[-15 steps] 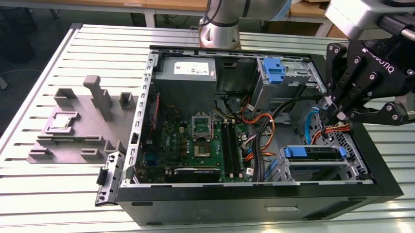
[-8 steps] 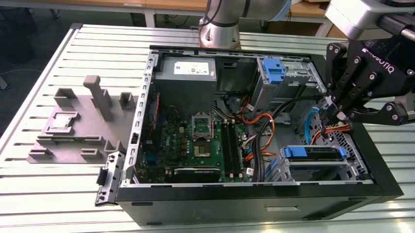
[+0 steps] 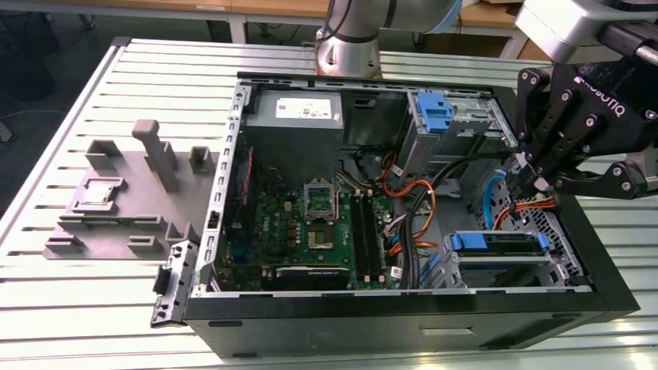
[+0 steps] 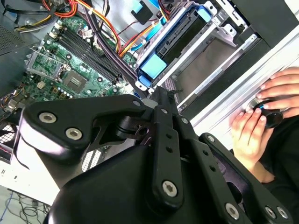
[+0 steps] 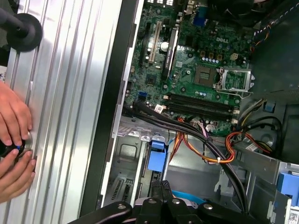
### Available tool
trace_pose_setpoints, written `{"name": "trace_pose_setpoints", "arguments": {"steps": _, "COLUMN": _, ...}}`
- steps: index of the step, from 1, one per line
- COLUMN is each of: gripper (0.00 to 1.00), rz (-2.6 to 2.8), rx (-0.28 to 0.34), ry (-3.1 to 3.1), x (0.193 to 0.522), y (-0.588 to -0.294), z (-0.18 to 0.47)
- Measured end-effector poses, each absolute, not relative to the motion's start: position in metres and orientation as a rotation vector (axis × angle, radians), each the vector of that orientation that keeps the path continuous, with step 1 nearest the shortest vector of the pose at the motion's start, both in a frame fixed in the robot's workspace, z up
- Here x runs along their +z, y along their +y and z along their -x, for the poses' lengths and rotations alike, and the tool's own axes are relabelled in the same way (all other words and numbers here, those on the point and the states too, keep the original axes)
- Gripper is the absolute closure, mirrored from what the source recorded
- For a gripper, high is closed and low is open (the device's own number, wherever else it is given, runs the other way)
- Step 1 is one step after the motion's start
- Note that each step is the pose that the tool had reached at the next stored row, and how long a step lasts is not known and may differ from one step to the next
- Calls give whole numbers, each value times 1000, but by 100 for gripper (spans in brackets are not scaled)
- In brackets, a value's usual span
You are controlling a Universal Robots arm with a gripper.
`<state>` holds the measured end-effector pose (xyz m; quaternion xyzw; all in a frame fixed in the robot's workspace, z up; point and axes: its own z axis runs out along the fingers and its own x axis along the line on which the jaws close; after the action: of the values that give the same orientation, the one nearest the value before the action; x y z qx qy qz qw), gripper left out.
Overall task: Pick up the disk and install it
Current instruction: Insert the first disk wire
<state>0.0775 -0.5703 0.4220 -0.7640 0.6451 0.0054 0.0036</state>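
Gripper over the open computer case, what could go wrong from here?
One: orange and black cables run beside the drive cage, so the gripper could snag them when descending. Two: a person's hand rests on the table just outside the case wall, close to the working area. Three: the disk appears to sit in the cage between metal rails, so an off-line approach may strike the frame.

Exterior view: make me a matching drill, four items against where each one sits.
Things:
1 disk
2 gripper
3 motherboard
4 grey fixture

Places:
A outside the case, on the table
B inside the case, exterior view's left
C in the drive cage, blue-framed
D above the case, exterior view's right

Pairs: 1-C, 2-D, 3-B, 4-A
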Motion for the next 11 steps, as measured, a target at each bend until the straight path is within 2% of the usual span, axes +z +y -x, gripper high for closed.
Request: {"name": "trace_pose_setpoints", "arguments": {"steps": 11, "gripper": 90, "rz": 2435, "rx": 17, "ry": 1974, "x": 422, "y": -570, "z": -78}}
